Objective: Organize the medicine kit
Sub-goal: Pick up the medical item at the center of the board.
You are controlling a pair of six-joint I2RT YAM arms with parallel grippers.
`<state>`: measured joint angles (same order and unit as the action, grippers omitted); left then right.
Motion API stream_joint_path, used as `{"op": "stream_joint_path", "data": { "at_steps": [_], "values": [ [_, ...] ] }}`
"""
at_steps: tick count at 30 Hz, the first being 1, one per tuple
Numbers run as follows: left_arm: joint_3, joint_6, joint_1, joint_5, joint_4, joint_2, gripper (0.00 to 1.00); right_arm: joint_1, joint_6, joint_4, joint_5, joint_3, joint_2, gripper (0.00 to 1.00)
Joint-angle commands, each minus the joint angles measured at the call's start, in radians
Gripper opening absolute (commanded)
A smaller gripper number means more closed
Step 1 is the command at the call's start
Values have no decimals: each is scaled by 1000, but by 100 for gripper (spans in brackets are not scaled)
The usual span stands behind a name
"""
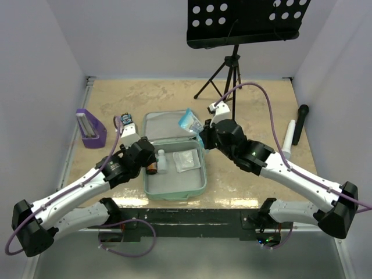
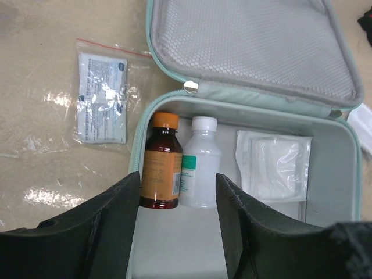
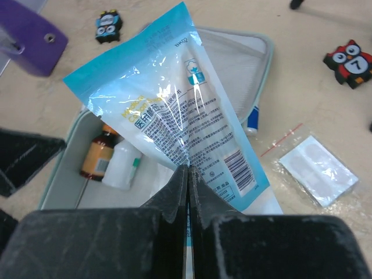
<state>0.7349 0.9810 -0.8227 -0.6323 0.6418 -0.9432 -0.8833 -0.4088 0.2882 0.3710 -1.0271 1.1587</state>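
Observation:
The medicine kit [image 1: 174, 196] lies open mid-table, a mint-green case with its lid [image 1: 168, 125] folded back. Inside it an amber bottle [image 2: 161, 168] and a white bottle [image 2: 200, 168] lie side by side at the left, with a gauze packet [image 2: 273, 165] to their right. My left gripper [image 2: 178, 177] hovers open over the case's left side, nothing between its fingers. At the kit's far right corner my right gripper [image 3: 187, 168] is shut on the lower edge of a blue-and-white pouch [image 3: 174, 99], holding it above the case.
A zip bag with a sachet [image 2: 102, 99] lies left of the kit, and another zip bag [image 3: 317, 168] lies to its right. A purple stand [image 1: 90, 128] is at far left. Owl tags [image 3: 349, 61], a white tube [image 1: 289, 136], a black microphone [image 1: 301, 123] and a tripod [image 1: 229, 70] lie around.

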Motion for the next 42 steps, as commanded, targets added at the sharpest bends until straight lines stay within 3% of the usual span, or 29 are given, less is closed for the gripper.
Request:
{"op": "stream_joint_path", "data": {
  "at_steps": [1,7,11,17,23,26,29,34,39,42],
  "values": [
    [64,51,37,-44,62,60,59,-38,109,-23,-133,22,-27,0],
    [70,104,69,-29,96,112,57,-92,160,-27,-315,38,-42,0],
    [-9,59,69,3,-61,233,58,-85,127,-70,-502,27,-67,0],
    [-147,-114,68,39,-335,572,93,84,62,-96,-821,21,1,0],
    [-235,-381,68,330,-596,702,97,158,-59,-271,-1179,48,7,0],
    [-270,-418,69,486,-720,683,99,158,-229,-534,-1308,117,-31,0],
    [-302,-427,69,601,-842,649,100,159,-262,-590,-1321,127,-57,0],
    [-325,-439,69,675,-988,661,100,162,-292,-623,-1331,131,-91,0],
    [-284,-519,69,658,-962,708,100,164,-338,-710,-1389,168,-122,0],
    [-258,-571,68,695,-967,730,100,167,-497,-904,-1498,225,-90,0]
  ]
}}
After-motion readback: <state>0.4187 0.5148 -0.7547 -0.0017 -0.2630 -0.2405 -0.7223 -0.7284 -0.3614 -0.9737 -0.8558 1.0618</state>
